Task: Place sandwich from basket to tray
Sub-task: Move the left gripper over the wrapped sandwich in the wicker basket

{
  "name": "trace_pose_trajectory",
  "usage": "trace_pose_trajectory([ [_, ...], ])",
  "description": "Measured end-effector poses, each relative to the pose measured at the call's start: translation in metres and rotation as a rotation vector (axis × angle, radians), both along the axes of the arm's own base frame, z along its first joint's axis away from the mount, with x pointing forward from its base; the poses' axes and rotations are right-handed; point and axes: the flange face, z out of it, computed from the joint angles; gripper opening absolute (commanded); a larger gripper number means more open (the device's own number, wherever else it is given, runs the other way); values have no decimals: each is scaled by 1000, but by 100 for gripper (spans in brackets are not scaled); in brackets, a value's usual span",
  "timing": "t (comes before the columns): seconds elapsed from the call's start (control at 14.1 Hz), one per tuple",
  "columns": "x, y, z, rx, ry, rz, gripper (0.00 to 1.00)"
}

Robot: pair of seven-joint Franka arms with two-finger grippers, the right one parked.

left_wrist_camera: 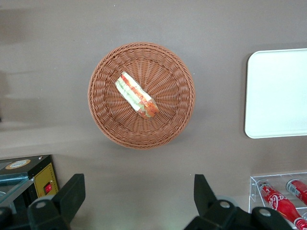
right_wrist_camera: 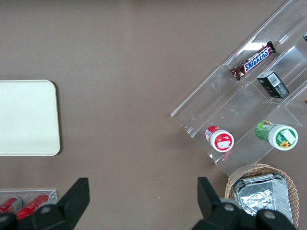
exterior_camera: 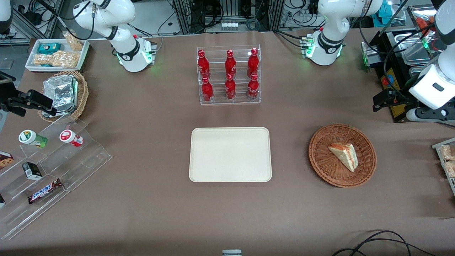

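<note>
My gripper (left_wrist_camera: 136,201) hanging open above one basket (left_wrist_camera: 103,115), one sandwich (left_wrist_camera: 136,95) lying inside, one tray (left_wrist_camera: 278,96) nearby, six red bottles (exterior_camera: 229,76) standing farther away.

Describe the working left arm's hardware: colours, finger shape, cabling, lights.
The left arm has glossy white rounded shells with dark joint seams. Its round white base glows green at the sides, with red-tipped connectors and black cables running off. The gripper is black: two wedge-shaped matte fingers, set wide apart, on a dark body with round silver screw heads. No lettering is legible on it.

Brown-covered table (exterior_camera: 142,199); cables, metal racks along its edge.
</note>
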Motion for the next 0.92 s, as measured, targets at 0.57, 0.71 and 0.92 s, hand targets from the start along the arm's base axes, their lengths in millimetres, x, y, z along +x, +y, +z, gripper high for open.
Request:
trace_pose_trajectory([
  [0.57,2,2,-10,2,50,2,100],
  [0.71,4,1,-22,3,78,2,100],
  [0.92,6,1,-43,4,119,1,100],
])
